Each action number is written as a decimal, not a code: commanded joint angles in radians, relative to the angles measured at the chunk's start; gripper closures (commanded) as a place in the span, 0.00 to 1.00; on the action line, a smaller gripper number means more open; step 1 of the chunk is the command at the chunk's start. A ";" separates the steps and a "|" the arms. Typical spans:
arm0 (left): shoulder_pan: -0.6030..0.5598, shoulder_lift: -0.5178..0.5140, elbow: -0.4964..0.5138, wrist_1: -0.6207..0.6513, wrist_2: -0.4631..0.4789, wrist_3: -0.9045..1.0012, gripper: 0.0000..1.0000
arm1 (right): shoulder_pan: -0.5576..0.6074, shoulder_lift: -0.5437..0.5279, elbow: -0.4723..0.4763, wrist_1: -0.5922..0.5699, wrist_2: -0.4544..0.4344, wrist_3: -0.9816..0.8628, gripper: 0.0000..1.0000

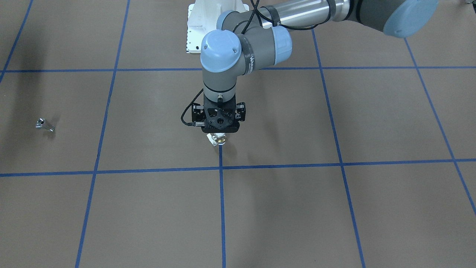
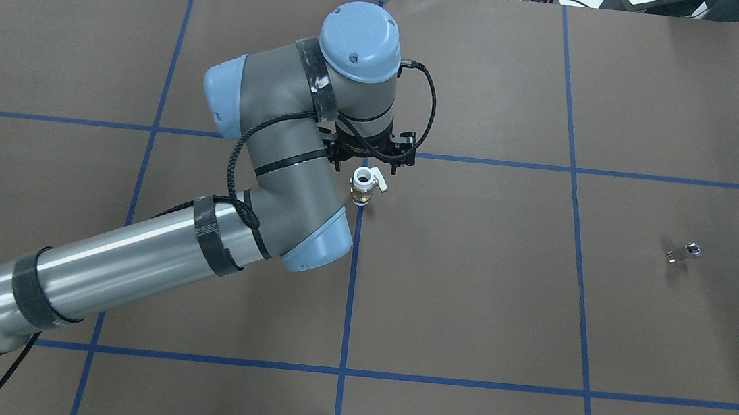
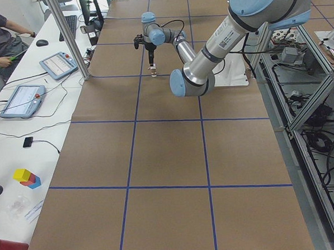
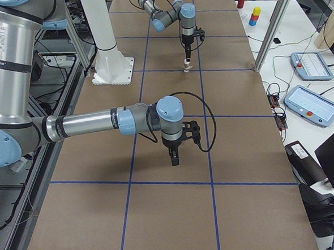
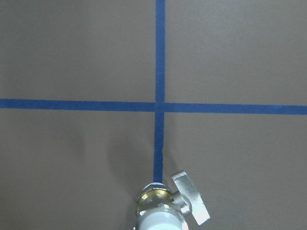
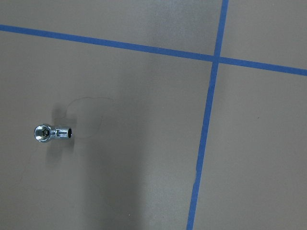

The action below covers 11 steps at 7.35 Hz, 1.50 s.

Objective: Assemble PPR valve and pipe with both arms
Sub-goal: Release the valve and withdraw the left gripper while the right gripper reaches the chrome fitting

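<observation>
The PPR valve (image 1: 217, 139) stands upright on the blue tape line at the table's middle, with white ring ends, a brass middle and a white side handle. It also shows in the overhead view (image 2: 363, 186) and at the bottom of the left wrist view (image 5: 165, 206). My left gripper (image 1: 219, 134) points straight down right over it. Its fingers are open and do not grip the valve. The silver pipe (image 2: 684, 253) lies alone far to my right, and shows in the right wrist view (image 6: 52, 132). My right gripper (image 4: 174, 160) hangs above the table; I cannot tell its state.
The brown table is marked with a blue tape grid (image 2: 343, 371). The white bolted pedestal (image 4: 109, 55) stands at the robot's side. Beside the table are a desk with tablets (image 3: 20, 99) and a metal pole (image 3: 67, 35).
</observation>
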 commanded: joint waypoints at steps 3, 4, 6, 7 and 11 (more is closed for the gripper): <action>-0.041 0.296 -0.402 0.041 -0.001 0.044 0.08 | -0.204 0.022 -0.057 0.145 -0.002 0.128 0.00; -0.053 0.314 -0.426 0.041 -0.004 0.044 0.08 | -0.232 0.025 -0.058 0.197 -0.004 0.182 0.00; -0.086 0.390 -0.488 0.041 -0.007 0.079 0.08 | -0.350 0.027 -0.073 0.365 -0.016 0.393 0.00; -0.109 0.432 -0.530 0.062 -0.009 0.170 0.08 | -0.386 0.033 -0.102 0.443 -0.039 0.463 0.00; -0.118 0.454 -0.560 0.089 -0.009 0.217 0.08 | -0.452 0.122 -0.164 0.466 -0.116 0.767 0.00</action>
